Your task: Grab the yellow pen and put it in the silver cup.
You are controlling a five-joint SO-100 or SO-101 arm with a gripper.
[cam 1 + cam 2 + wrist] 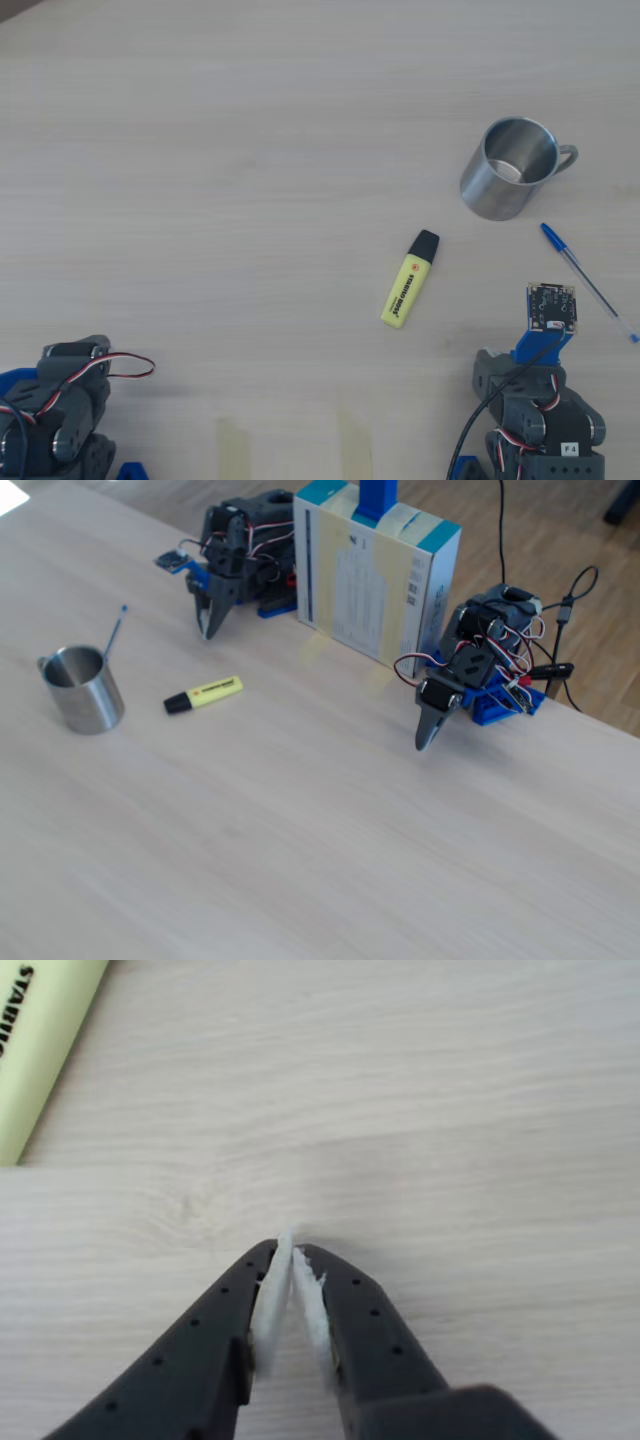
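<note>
- We see our gripper (290, 1245) pinched shut, holding nothing, above bare table (450, 1110)
- The yellow pen (40, 1050) lies apart, at the wrist view's upper left

- The yellow pen (40, 1050) is cut off by the wrist view's top and left edges; its cap is out of frame.
- Its black print (402, 289) is small in the overhead view.

Shiny steel silver cup (505, 180) on matt pale wood table (220, 180).
</note>
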